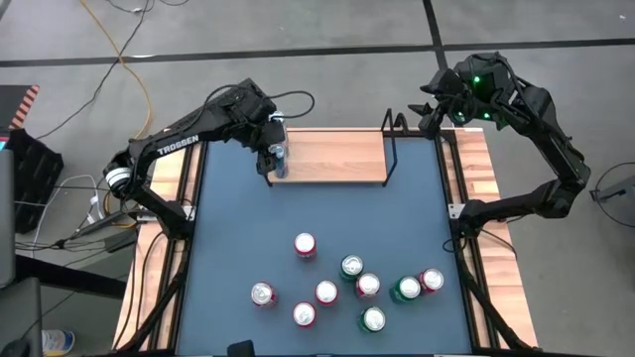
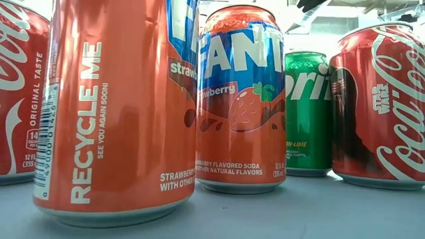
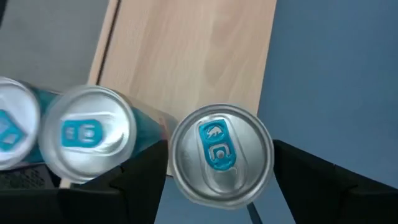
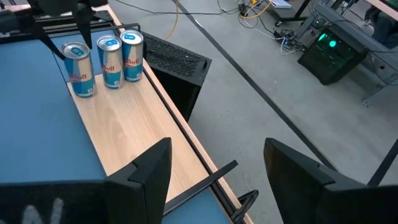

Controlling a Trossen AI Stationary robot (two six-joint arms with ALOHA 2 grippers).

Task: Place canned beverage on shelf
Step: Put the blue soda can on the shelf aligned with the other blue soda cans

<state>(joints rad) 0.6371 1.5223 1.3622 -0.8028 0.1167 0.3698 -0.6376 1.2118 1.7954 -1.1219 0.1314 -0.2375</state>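
The left gripper [image 1: 275, 159] is standing over the shelf's [image 1: 332, 154] left end, its jaws flanking a blue can [image 3: 221, 155] without clearly gripping it, beside two more blue cans [image 4: 117, 56]. The right gripper [image 1: 429, 107] is hovering unclenched and empty off the shelf's right end.
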